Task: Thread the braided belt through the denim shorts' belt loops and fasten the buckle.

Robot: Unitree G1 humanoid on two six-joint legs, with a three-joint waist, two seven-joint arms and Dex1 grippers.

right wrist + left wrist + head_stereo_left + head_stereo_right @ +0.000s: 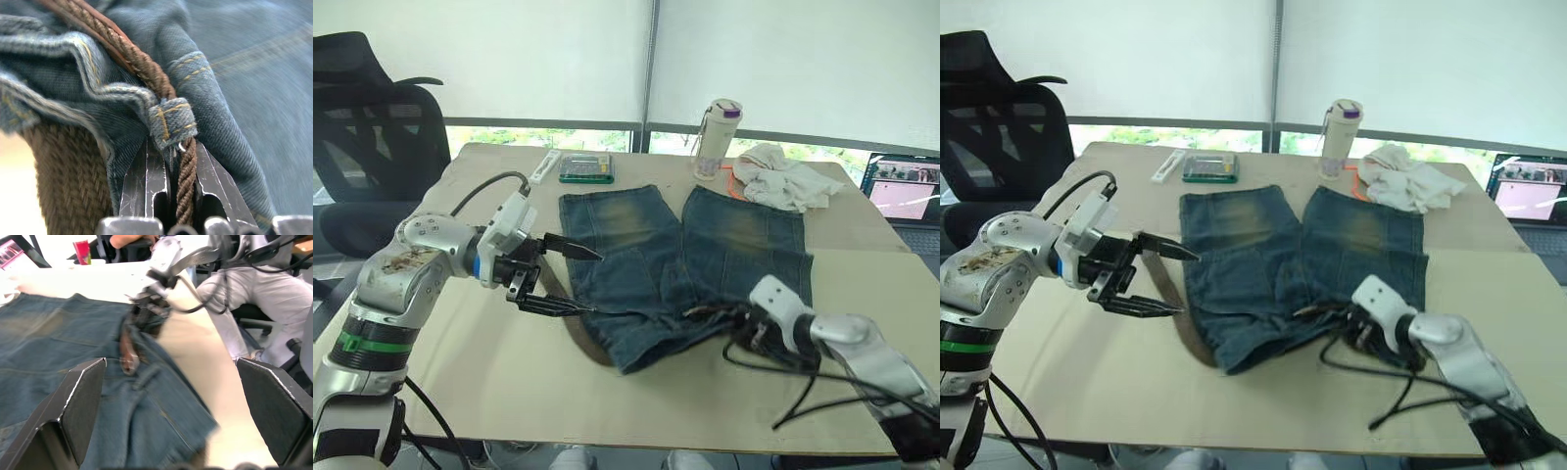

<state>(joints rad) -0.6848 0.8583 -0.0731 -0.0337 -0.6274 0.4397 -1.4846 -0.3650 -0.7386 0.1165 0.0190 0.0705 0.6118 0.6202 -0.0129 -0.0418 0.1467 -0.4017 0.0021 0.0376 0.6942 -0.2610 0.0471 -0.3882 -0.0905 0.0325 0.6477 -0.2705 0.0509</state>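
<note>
Right gripper (171, 196) sits at the waistband of the shorts, fingers pressed together on the braided belt (146, 68), pinching the strap just below a belt loop (172, 122). From the right wrist, the strap runs up through that loop along the folded waistband, and a wider stretch of the brown weave hangs beside it under the denim edge. Denim shorts (685, 264) lie flat mid-table, waistband toward us, legs pointing to the window. From our head view the belt shows as a brown arc (582, 338) curling out from under the near left corner of the waistband. Left gripper (558, 279) hovers at the shorts' left edge, jaws spread wide, holding nothing; its lower finger is just beside the belt arc, and we can't tell if they touch. Buckle: we can't make it out. Far side of the table: a clear bottle (717, 137) with purple lid, a crumpled white cloth (783, 176), a green case with a clear lid, a white remote (545, 166). Laptop (906, 191) at far right, black office chair (372, 127) at far left. Left wrist view also catches a seated person's light trousers (254, 308) beyond the table edge.
</note>
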